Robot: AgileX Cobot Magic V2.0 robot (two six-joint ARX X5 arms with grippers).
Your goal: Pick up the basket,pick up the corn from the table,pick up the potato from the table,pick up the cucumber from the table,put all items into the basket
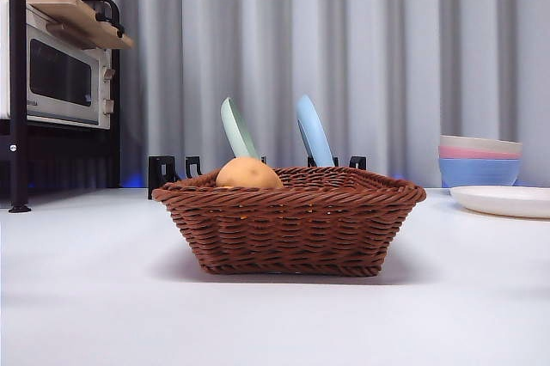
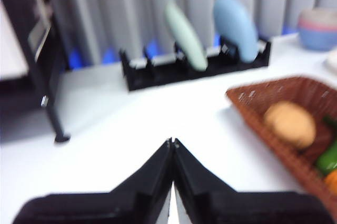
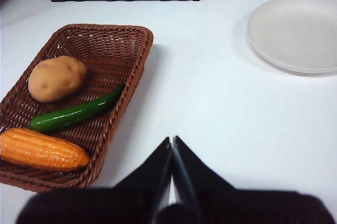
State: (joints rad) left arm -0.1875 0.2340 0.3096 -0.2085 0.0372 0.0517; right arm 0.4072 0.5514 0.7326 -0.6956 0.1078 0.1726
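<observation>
The reddish-brown wicker basket (image 1: pixel 292 224) (image 3: pixel 113 40) (image 2: pixel 274 95) stands on the white table. Inside it lie the tan potato (image 3: pixel 56 78) (image 1: pixel 247 173) (image 2: pixel 290 123), the dark green cucumber (image 3: pixel 73 113) (image 2: pixel 329 155) and the orange-yellow corn (image 3: pixel 42 150) (image 2: pixel 331 180). From the front only the potato shows above the rim. My left gripper (image 2: pixel 172 142) is shut and empty, over bare table beside the basket. My right gripper (image 3: pixel 171 141) is shut and empty too, above the table on the basket's other side. Neither arm appears in the front view.
A black dish rack (image 1: pixel 168 173) (image 2: pixel 195 66) behind the basket holds a green plate (image 1: pixel 236 128) and a blue plate (image 1: pixel 314 131). A white plate (image 1: pixel 507 200) (image 3: pixel 295 32) and stacked bowls (image 1: pixel 479 160) sit at the right. A microwave on a black shelf (image 1: pixel 60 78) stands at the left.
</observation>
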